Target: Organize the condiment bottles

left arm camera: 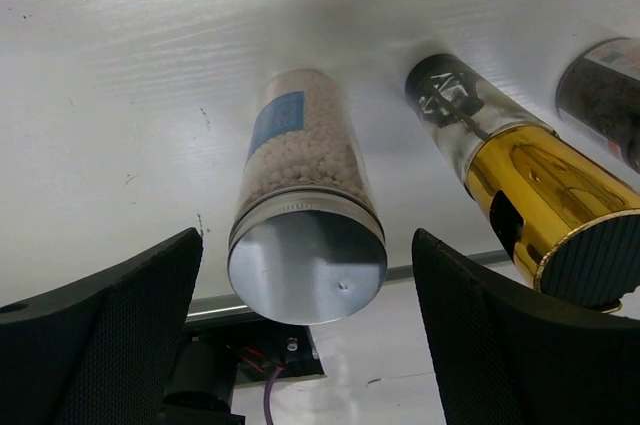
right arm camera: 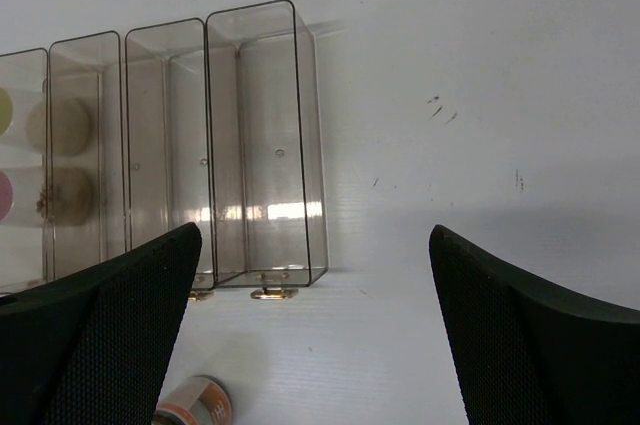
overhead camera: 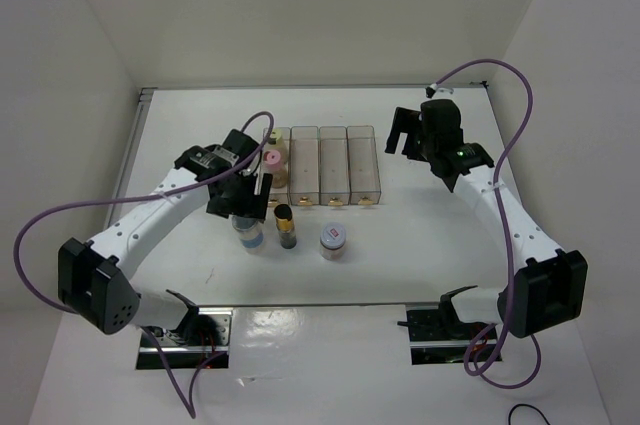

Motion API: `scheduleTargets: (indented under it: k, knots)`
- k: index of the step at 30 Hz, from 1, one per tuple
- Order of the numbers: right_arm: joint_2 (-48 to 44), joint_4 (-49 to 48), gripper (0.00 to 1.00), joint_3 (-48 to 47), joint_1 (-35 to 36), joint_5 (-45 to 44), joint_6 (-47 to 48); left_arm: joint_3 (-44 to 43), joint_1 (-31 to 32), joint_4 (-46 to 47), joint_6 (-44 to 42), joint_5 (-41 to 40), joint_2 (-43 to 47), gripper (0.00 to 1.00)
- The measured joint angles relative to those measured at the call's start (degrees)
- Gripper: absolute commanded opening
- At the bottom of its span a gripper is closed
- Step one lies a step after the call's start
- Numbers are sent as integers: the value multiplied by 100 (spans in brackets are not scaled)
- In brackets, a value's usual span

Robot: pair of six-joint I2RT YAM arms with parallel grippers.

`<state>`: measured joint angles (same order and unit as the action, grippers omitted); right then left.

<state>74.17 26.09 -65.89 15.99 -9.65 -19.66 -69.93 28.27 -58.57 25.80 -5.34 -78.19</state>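
Observation:
My left gripper (overhead camera: 241,208) is open and hangs just above the silver-lidded jar with the blue label (overhead camera: 250,236). In the left wrist view that jar (left arm camera: 300,160) stands upright between my spread fingers (left arm camera: 120,315), with a gap on both sides. The dark bottle with the gold band (overhead camera: 284,226) stands just right of it and also shows in the left wrist view (left arm camera: 530,185). The red-labelled jar (overhead camera: 333,241) stands further right. The yellow-green-lidded jar (overhead camera: 275,137) and the pink-lidded jar (overhead camera: 271,157) sit in the leftmost bin. My right gripper (overhead camera: 404,135) is open and empty, right of the bins.
Four clear rectangular bins (overhead camera: 335,163) stand side by side at the middle back; the three right ones hold nothing. In the right wrist view the rightmost bin (right arm camera: 262,135) lies ahead, with bare table to its right. White walls enclose the table.

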Motion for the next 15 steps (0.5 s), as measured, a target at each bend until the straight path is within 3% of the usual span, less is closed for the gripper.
scheduleTargets:
  k: [12,15]
  knots:
    - [22,-2,99,81,0,-26,0,-59,227,-197,232,-280,-219,81]
    - [22,-9,99,81,0,-26,0,-81,227,-203,313,-372,-223,74]
